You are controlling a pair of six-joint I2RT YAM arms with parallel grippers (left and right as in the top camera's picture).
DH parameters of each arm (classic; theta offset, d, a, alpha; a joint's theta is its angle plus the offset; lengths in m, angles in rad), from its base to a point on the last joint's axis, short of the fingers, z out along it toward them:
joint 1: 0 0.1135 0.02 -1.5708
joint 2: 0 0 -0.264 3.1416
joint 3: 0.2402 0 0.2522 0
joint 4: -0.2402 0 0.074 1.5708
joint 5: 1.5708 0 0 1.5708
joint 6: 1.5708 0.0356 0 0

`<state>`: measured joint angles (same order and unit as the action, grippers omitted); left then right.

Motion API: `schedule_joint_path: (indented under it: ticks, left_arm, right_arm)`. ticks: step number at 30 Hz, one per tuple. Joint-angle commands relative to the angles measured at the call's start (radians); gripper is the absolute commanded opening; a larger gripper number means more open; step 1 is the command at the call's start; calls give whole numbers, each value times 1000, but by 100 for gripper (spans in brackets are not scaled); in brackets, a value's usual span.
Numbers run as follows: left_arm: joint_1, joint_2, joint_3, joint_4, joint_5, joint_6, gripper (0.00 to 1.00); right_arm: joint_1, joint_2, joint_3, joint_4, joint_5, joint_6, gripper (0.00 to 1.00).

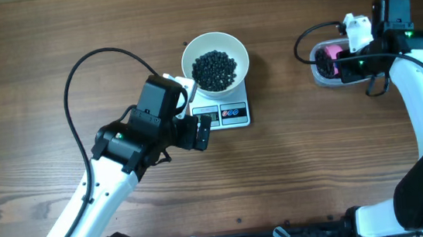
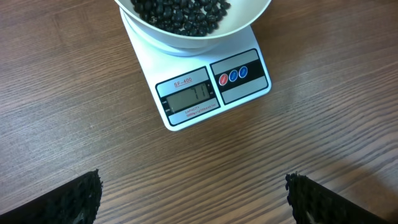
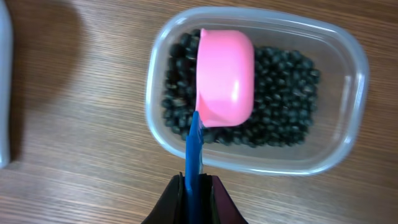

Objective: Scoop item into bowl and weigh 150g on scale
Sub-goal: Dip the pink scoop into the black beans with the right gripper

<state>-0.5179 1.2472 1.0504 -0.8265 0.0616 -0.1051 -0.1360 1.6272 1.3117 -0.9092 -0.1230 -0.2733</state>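
Bowl (image 1: 189, 52) of beans (image 1: 214, 69) sits on scale (image 1: 231, 115), upper centre. Left gripper (image 2: 193, 199) jaws apart, lower left of scale. Right gripper (image 3: 194, 194) clamped on scoop (image 3: 225, 78) handle over tub (image 3: 352, 68), upper right.

Brown wood-grain table (image 1: 25, 43), grain running left to right, soft even light, faint shadows

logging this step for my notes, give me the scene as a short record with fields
bowl: on the scale, holding black beans
display: digits unreadable
tub: clear, right of the scale, more beans inside
scoop: pink, blue handle, over the tub's beans
left gripper: open, empty, near the scale
right gripper: shut on the scoop handle
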Motion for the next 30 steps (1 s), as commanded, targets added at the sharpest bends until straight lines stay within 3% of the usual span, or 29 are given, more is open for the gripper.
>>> schedule_joint_path:
  ticks: [1, 14, 22, 30]
  left_arm:
    - [4, -7, 19, 0, 8, 23, 100]
    - [4, -7, 19, 0, 8, 23, 100]
    - [4, -7, 19, 0, 8, 23, 100]
    - [4, -7, 19, 0, 8, 23, 100]
  right_arm:
    - [0, 19, 3, -10, -127, 12, 4]
    - [-69, 19, 3, -86, -200, 14, 4]
    - [-205, 19, 3, -65, -468, 34, 4]
    - [-240, 19, 3, -73, -470, 98, 4]
